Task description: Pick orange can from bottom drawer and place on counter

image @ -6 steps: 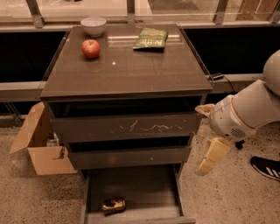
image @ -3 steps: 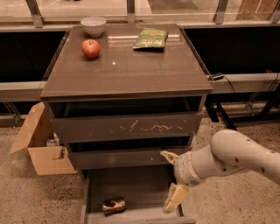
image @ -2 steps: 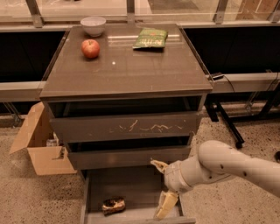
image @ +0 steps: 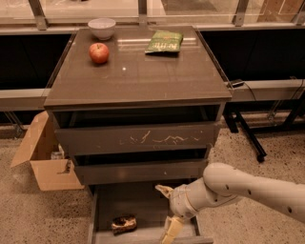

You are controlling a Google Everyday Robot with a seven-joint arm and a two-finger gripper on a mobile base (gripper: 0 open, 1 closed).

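The gripper [image: 167,212] hangs over the bottom drawer [image: 143,200], with the orange can [image: 124,223] in that drawer just left of it and the counter [image: 143,78] above and behind.

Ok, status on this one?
Gripper open, low over the bottom drawer. Orange can lying in it, apart from gripper, not held. Nothing between them.

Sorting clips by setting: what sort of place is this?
Likely an office or lab test area, not a home: glass wall behind the counter, speckled floor, open cardboard box. The pincer hangs open over the bottom drawer, near the orange can.
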